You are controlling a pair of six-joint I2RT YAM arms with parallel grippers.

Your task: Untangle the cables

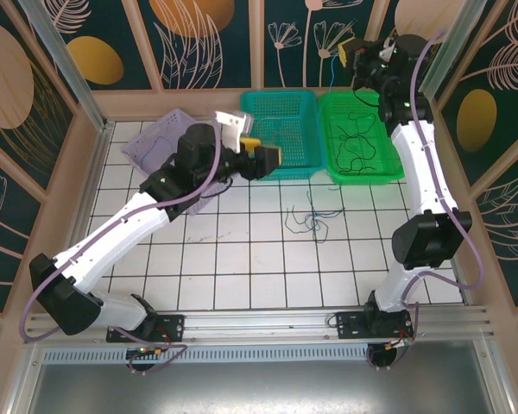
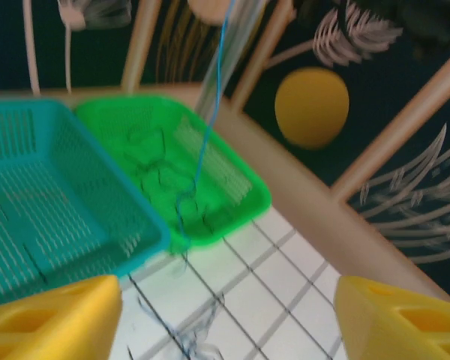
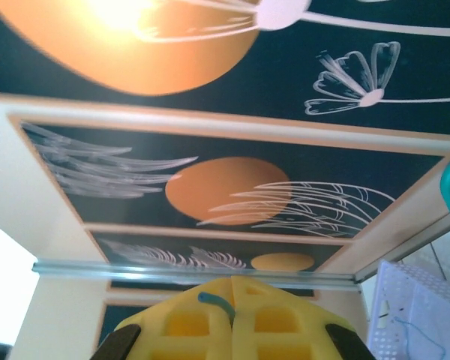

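R gripper (image 3: 232, 319) raised, jaws closed on blue cable (image 2: 208, 112) hanging into green basket (image 2: 240, 180). L gripper (image 1: 261, 155) jaws apart; loose cables (image 1: 311, 220) on table nearby.

Top view evenly lit and sharp, soft shadows on the table (image 1: 242, 259). Left wrist view motion-blurred, near yellow fingers (image 2: 52, 319) out of focus. Right wrist view: blown-out glare top-left on the wall panel (image 3: 127, 30).

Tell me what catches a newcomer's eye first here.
The right gripper, raised high over the green basket at far right, pinches a blue cable dangling into it. The left gripper hangs open by the teal basket; a tangle of cables lies at the table's centre.
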